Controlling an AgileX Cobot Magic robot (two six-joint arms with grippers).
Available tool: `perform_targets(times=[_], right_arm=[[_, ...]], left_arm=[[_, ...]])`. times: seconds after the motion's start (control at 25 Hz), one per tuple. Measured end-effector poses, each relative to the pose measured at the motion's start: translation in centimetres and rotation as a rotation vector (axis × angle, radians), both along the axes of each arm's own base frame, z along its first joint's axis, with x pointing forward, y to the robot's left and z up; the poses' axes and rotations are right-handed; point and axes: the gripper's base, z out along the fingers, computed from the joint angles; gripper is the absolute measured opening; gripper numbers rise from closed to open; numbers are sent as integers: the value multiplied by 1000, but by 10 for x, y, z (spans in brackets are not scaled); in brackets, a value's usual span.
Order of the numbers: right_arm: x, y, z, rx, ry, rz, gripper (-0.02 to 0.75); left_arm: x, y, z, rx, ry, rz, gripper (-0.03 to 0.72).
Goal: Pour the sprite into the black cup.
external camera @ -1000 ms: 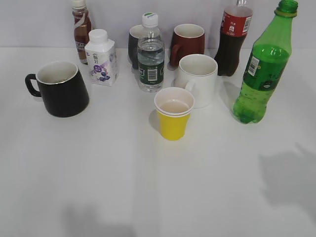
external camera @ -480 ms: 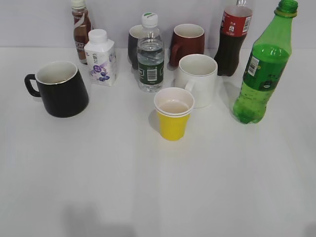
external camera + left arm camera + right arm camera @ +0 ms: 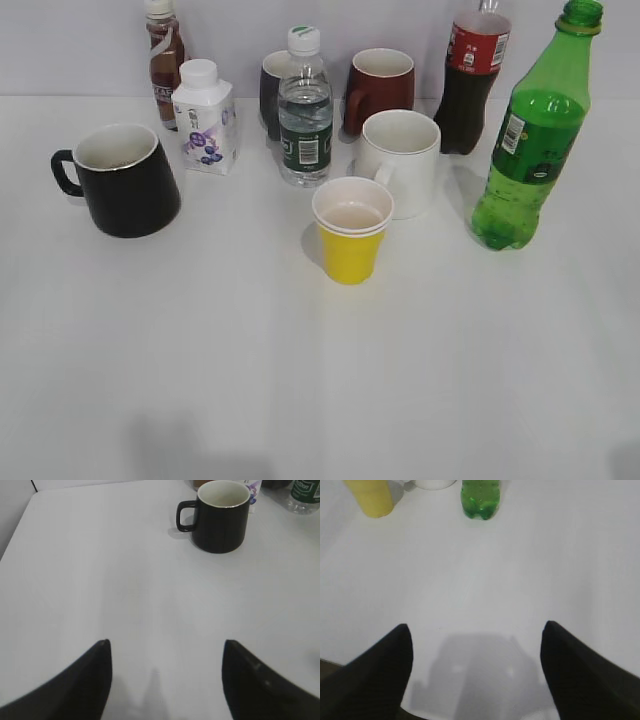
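The right gripper (image 3: pixel 476 672) hangs with jaws spread and empty, well short of the sprite (image 3: pixel 530 135), which stands upright at the table's right edge. The left gripper (image 3: pixel 165 677) is likewise parted, facing the black cup (image 3: pixel 125 180) far left. The bottle looks nearly full — likely heavy, smooth and slightly squashy — so a mid-body grip below the label seems safest. Compared with a second ago, the shadow at lower right has gone; the objects are unmoved.
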Motion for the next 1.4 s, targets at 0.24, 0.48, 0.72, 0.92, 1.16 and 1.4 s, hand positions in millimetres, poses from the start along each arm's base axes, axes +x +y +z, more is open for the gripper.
perform_targets(times=[0.24,0.48,0.72,0.92,1.16,1.4], right_arm=[[0,0,0,3,-4,-3,587],[1,0,1,7,-9,-189,577],[-9,-1,1,18,-73,-303,575],[-9,-1,1,18,-73,-307,575],[-9,-1,1,19,-73,-307,575],[-9,-1,1,19,-76,-307,575]], left_arm=[[0,0,0,0,0,0,517],[0,0,0,0,0,10,517],[-3,0,0,-2,-18,90,530],[-5,0,0,-3,-26,98,532],[-5,0,0,-4,-26,97,532],[-5,0,0,-4,-26,97,532]])
